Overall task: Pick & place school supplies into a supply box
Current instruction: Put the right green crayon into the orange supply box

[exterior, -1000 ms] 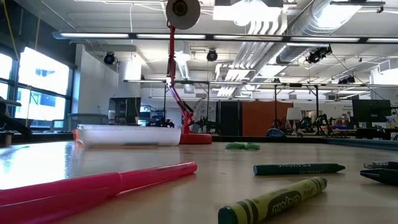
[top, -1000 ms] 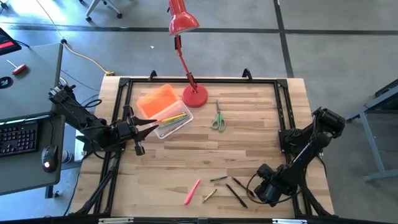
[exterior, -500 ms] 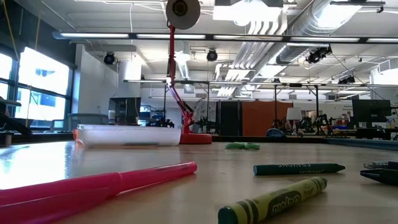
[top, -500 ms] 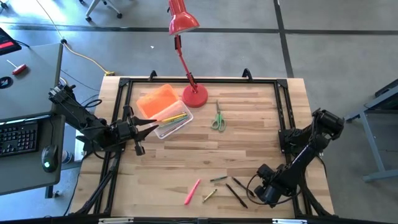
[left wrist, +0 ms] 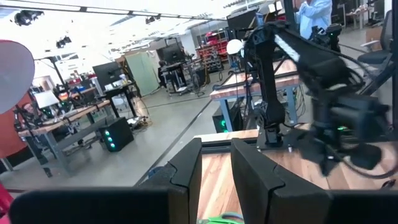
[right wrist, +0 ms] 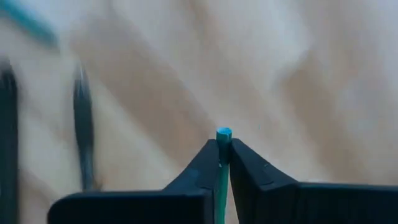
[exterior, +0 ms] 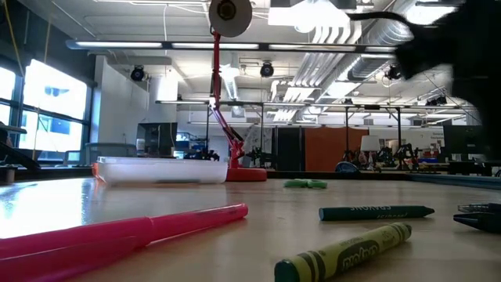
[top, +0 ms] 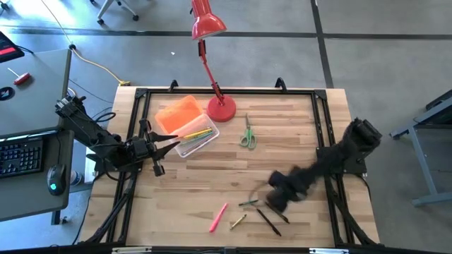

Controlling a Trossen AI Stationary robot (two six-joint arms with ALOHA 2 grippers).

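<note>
The supply box (top: pixel 196 139) is clear plastic, and its orange lid (top: pixel 179 113) lies open beside it at the far left, with several pens inside. My left gripper (top: pixel 171 140) stands level high above the table, a gap between its fingers (left wrist: pixel 214 162). Green scissors (top: pixel 246 133) lie mid-table. A pink marker (top: pixel 217 217), a green crayon (exterior: pixel 376 212), an olive crayon (exterior: pixel 344 252) and dark pens (top: pixel 270 221) lie near the front edge. My right gripper (top: pixel 277 196), blurred, hangs above them, shut on a thin teal stick (right wrist: pixel 224 133). My left gripper's fingertips are well above the box and do not touch it. My right gripper pinches the teal stick between its two fingers (right wrist: pixel 205 163). The stick runs along the fingers, its end (right wrist: pixel 224 132) poking just past their tips. The fingers point down and the stick is clear of the table.
A red desk lamp stands with its round base (top: pixel 221 108) just right of the box, its arm reaching beyond the far edge. A black frame (top: pixel 325 134) borders the table. Bare wood lies between the scissors and the front-edge pens.
My right gripper has swung quickly from the table's front right corner toward the left and a little toward the far edge, rising; it is now blurred above the loose pens. The left arm and the things on the table have kept still.
</note>
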